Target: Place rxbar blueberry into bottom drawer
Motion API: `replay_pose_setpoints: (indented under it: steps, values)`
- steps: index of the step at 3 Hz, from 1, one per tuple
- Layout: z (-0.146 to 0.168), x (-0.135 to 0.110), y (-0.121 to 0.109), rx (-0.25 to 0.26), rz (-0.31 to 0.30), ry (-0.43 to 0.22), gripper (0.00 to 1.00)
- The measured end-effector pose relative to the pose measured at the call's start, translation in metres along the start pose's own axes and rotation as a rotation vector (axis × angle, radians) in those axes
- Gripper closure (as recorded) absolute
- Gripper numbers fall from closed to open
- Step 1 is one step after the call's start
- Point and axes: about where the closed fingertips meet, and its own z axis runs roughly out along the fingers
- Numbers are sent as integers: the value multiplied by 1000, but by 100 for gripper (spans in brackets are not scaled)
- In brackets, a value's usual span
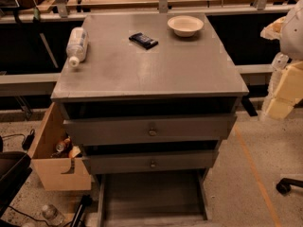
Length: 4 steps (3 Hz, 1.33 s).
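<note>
The rxbar blueberry (143,40), a small flat dark navy bar, lies on the grey cabinet top (156,74) toward the back, left of a white bowl (185,25). The bottom drawer (151,197) is pulled out at the foot of the cabinet, and its flat grey floor shows bare. My gripper (282,96) is at the right edge of the view. It hangs beside the cabinet's right side, well apart from the bar and holding nothing that I can see.
A clear plastic bottle (77,45) lies on its side at the top's left edge. Two upper drawers with round knobs (152,132) stand partly open. A tan cardboard box (57,160) stands on the floor to the left. A bottle (51,213) lies on the floor.
</note>
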Motion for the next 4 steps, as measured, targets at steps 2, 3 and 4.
replay_pose_setpoints:
  steps: [2, 3, 4]
  values:
    - [12, -13, -20, 28, 56, -90, 0]
    - [52, -45, -71, 24, 236, -347, 0]
    - [95, -85, -117, -3, 341, -617, 0]
